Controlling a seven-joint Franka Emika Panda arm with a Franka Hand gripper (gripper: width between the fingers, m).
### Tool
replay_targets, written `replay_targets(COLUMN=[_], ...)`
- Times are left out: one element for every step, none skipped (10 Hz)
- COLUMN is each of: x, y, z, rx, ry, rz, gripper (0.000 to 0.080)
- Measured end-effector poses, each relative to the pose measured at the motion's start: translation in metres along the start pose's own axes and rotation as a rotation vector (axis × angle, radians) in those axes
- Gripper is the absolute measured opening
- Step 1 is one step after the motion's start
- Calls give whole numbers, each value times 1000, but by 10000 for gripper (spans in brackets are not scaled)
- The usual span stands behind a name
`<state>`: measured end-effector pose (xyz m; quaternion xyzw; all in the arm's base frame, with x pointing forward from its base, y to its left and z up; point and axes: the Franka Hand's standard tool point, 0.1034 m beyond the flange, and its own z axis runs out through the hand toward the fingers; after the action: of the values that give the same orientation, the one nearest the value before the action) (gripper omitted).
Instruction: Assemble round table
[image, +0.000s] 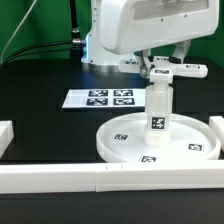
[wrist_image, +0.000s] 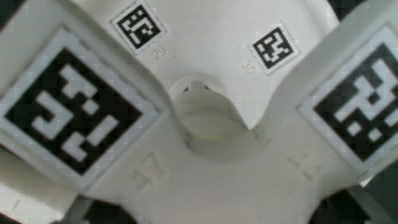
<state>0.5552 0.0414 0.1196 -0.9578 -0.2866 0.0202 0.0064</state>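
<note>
The large white round disc (image: 112, 148) lies flat at the exterior view's right, with small tags on its face. The stubby tagged post (image: 158, 108) stands upright on its middle. The white cross-shaped piece (image: 182, 71) is held level just above the post. My gripper (image: 163, 60) comes down from above and is shut on the cross-shaped piece. In the wrist view the cross-shaped piece (wrist_image: 196, 120) fills the picture, with large tags on its arms and the post below showing between them. My gripper (wrist_image: 205, 197) is mostly hidden by it, its fingers showing only as dark edges.
The marker board (image: 100, 98) lies flat on the black table behind the disc. White border rails run along the front (image: 90, 180), the exterior view's left (image: 5, 135) and its right (image: 216, 124). The arm's base (image: 100, 45) stands at the back.
</note>
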Motion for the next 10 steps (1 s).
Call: replay_targets(x=[-1,-1,-1,0,-1,-1,-1,-3,-1,1], y=[0,0,0,0,0,0,1,2,4,6], z=[1,3,5,6,10,14,17,21,21,20], rx=[1,2,2,0,1,1,2,4,-6,-13], ry=[-2,-4,-4,0,-1,-1,-2,-4,12,23], rz=[1,1,1,1,-1,-3,-2,1,3,3], gripper=[446,446,446,446,446,446,446,446,446,446])
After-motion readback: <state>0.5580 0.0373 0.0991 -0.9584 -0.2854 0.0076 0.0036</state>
